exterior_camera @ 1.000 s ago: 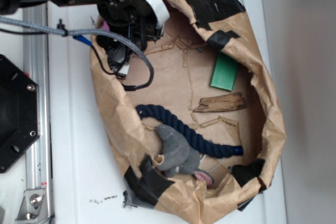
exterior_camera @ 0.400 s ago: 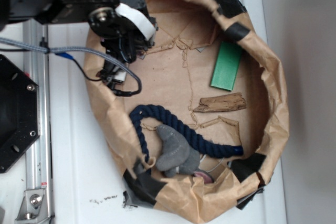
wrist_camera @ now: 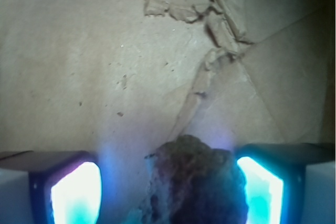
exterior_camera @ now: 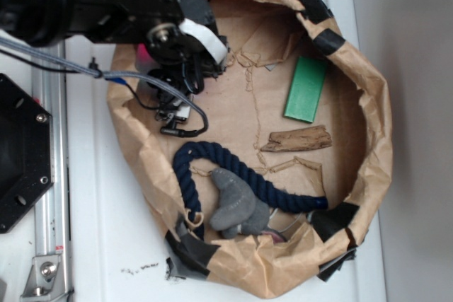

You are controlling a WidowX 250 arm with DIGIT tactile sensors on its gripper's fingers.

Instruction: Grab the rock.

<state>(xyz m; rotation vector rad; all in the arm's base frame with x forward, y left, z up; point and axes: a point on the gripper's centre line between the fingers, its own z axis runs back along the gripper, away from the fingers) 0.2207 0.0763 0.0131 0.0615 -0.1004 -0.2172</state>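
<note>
The rock (wrist_camera: 195, 182) sits right between the two glowing fingers (wrist_camera: 76, 192) of the gripper (wrist_camera: 167, 192). The right finger looks like it touches the rock, but I cannot tell if the gripper squeezes it. Under them is torn brown paper (wrist_camera: 131, 51). Farther off lie a blue rope (exterior_camera: 248, 175), a wood piece (exterior_camera: 297, 139) and a green block (exterior_camera: 306, 90).

rock (wrist_camera: 197, 182) between fingers (wrist_camera: 76, 192) — seemingly touching right one | wood (exterior_camera: 297, 138) below block (exterior_camera: 306, 90)
</note>
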